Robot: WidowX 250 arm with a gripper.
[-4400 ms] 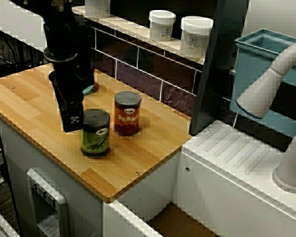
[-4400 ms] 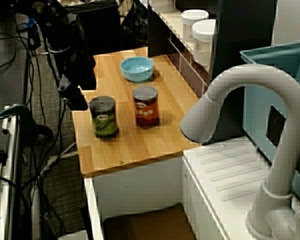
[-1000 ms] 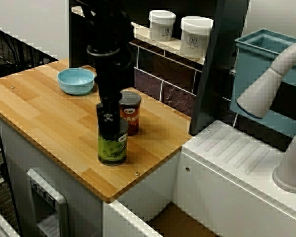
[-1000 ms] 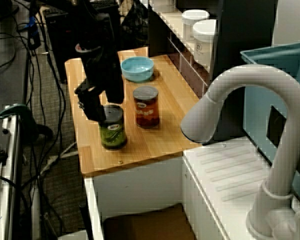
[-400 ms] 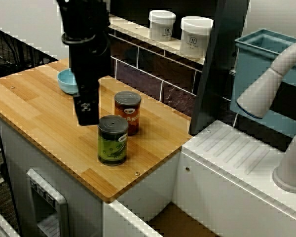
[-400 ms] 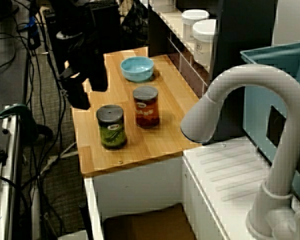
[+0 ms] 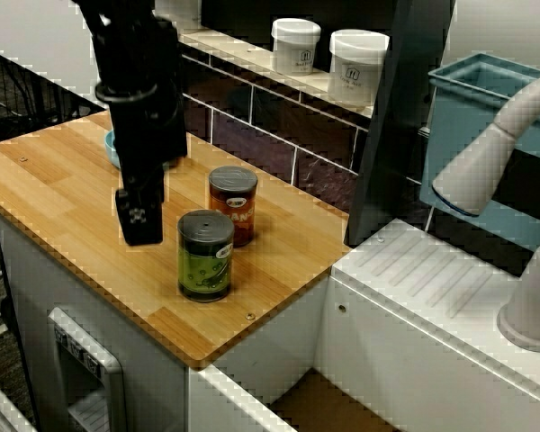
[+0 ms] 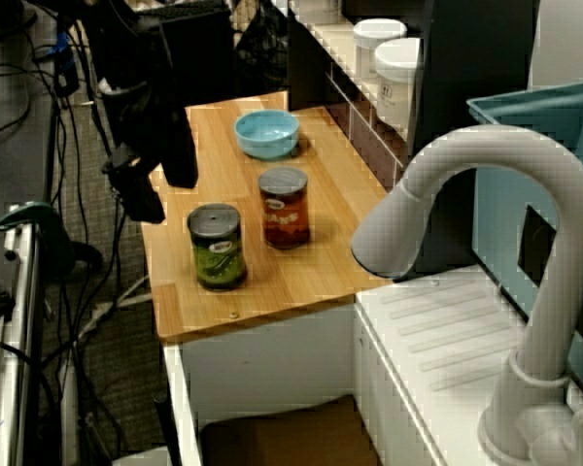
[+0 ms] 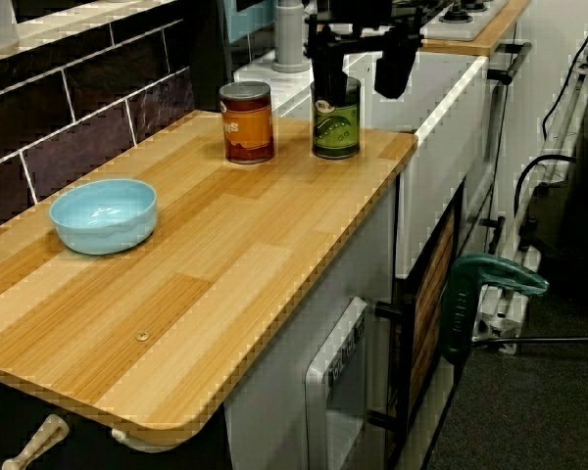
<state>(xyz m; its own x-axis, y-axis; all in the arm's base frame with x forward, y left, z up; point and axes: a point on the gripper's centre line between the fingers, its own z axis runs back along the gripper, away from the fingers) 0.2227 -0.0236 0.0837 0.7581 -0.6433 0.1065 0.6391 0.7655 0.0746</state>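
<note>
Green can [image 7: 205,256]: upright, lid on, standing on your wooden counter [image 7: 54,189] near the front corner by the white drainboard [image 7: 432,279]. Nothing grips it.

Gripper [image 7: 139,225]: hangs just beside the can on the side away from the drainboard, above the counter and not touching. In the low view across the counter, you see the fingers [image 9: 392,69] spread apart, holding nothing, with the can beyond them.

Red-brown can [image 7: 232,205]: upright, close behind the green can, with a small gap.

Blue bowl [image 8: 266,133]: farther back, well apart.

Two high views and one low view share the counter [image 7: 63,193].
</note>
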